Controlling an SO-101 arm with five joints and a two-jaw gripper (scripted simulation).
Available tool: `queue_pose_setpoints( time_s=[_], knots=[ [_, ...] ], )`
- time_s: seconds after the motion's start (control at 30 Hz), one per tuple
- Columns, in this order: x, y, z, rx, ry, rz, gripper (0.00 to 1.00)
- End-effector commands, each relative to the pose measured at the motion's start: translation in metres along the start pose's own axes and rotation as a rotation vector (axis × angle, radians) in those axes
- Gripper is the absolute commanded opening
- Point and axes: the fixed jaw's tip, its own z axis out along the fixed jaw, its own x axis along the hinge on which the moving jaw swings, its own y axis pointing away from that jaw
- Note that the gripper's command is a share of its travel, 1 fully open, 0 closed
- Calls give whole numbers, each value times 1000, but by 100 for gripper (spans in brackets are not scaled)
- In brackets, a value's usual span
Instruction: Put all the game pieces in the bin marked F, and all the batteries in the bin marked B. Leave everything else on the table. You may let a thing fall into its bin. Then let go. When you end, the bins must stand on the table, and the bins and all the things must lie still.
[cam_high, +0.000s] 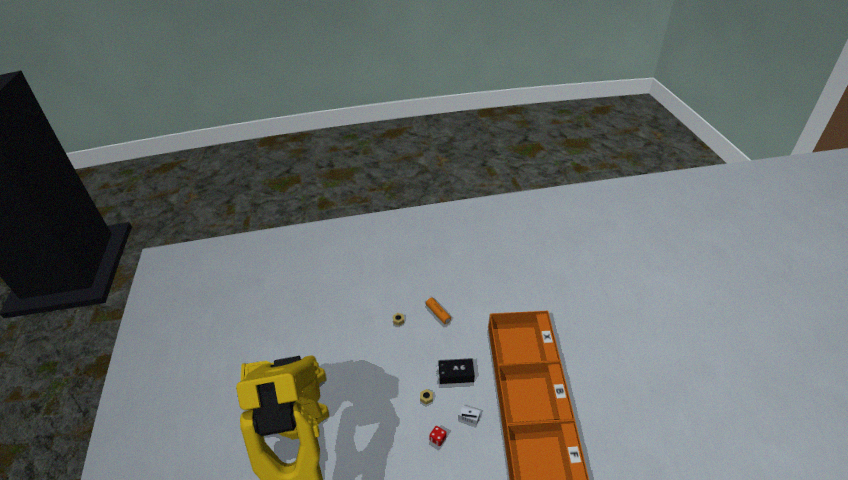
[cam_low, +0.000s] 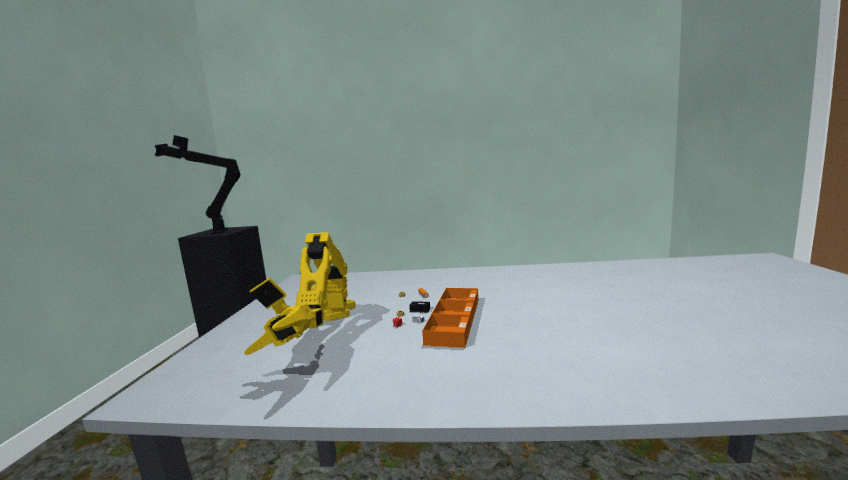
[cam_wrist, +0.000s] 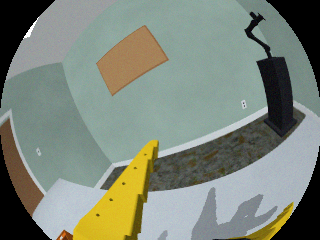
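Observation:
A red die (cam_high: 437, 435) (cam_low: 397, 322) lies nearest the front of the small things. An orange cylindrical battery (cam_high: 437, 310) (cam_low: 423, 292) lies at the back. A black 9V block battery (cam_high: 456, 371) (cam_low: 419, 306) lies left of the bins, its label upside down in the top view. The orange bin marked F (cam_high: 538, 455) (cam_low: 443, 338) is at the front, the bin marked B (cam_high: 529, 393) in the middle; both look empty. My gripper (cam_wrist: 224, 173) is wide open and holds nothing, held out over the table's left part, away from the things; its fingertips are outside the top view.
The bin marked X (cam_high: 518, 344) joins the row at the back. Two brass nuts (cam_high: 398, 319) (cam_high: 426, 396) and a silver sharpener (cam_high: 469, 415) (cam_low: 418, 319) lie left of the bins. The sharpener is between the die and the bins. A black pedestal (cam_low: 223, 279) stands beyond the table.

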Motion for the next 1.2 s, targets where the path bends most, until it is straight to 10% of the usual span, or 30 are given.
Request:
queue_pose_setpoints(
  time_s=[0.0, 0.53, 1.17],
  knots=[
    [-2, 1, 0, -3, -5, 1, 100],
    [-2, 1, 0, -3, -5, 1, 100],
    [39, 36, -12, -61, 190, -116, 100]
  ],
)
